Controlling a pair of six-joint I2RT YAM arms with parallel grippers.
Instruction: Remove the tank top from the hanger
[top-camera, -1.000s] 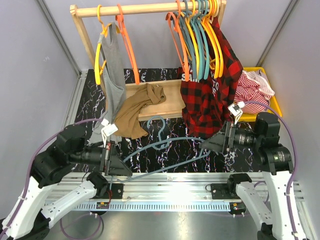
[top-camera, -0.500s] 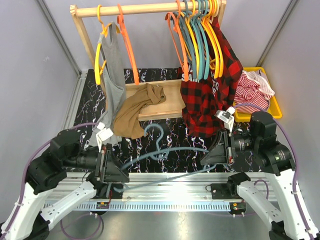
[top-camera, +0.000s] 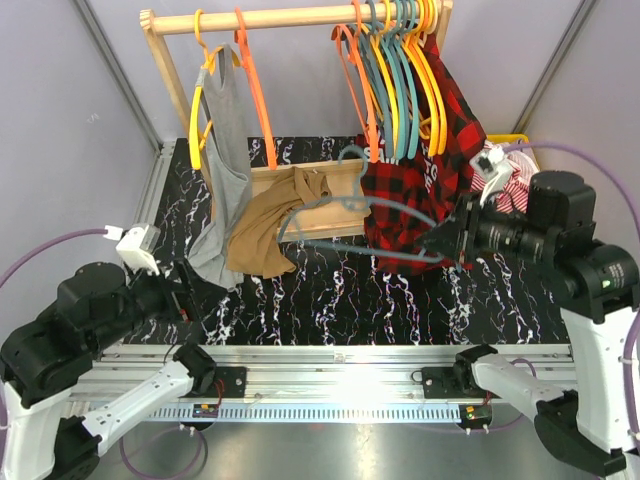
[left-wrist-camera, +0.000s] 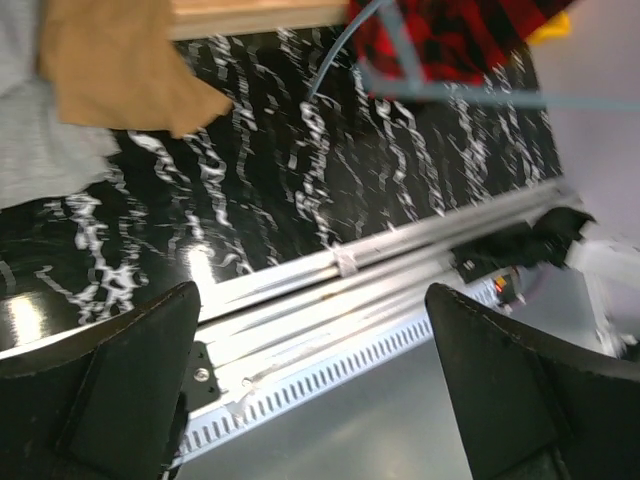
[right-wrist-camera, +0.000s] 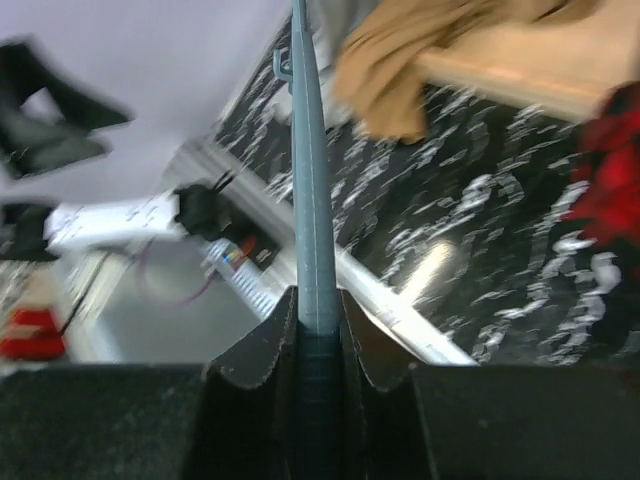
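Right claw (top-camera: 448, 243): clamped on one end of the blue-grey hanger (right-wrist-camera: 310, 200), which it holds in the air above the surface (top-camera: 400, 300).
Blue-grey hanger: bare, its hook toward the rack, in front of the plaid shirt (top-camera: 420, 190).
Left claw (left-wrist-camera: 315, 400): fingers wide apart with nothing between them, high over the near left of the surface.
Tank top (top-camera: 228, 150): grey, hanging from the yellow hanger (top-camera: 196, 110) at the left end of the wooden rail (top-camera: 290, 17); its hem reaches down to the surface.
Brown garment (top-camera: 265, 225): draped over the rack's wooden base, just beside the tank top's lower part.
Orange hanger (top-camera: 255, 90): bare, on the rail right of the tank top.
Rail, right end: a bunch of orange, teal and yellow hangers (top-camera: 400, 70) carrying the red-and-black plaid shirt.
Writing: white marks at the plaid shirt's left edge, too small to read.
Surface: black with white marbling.
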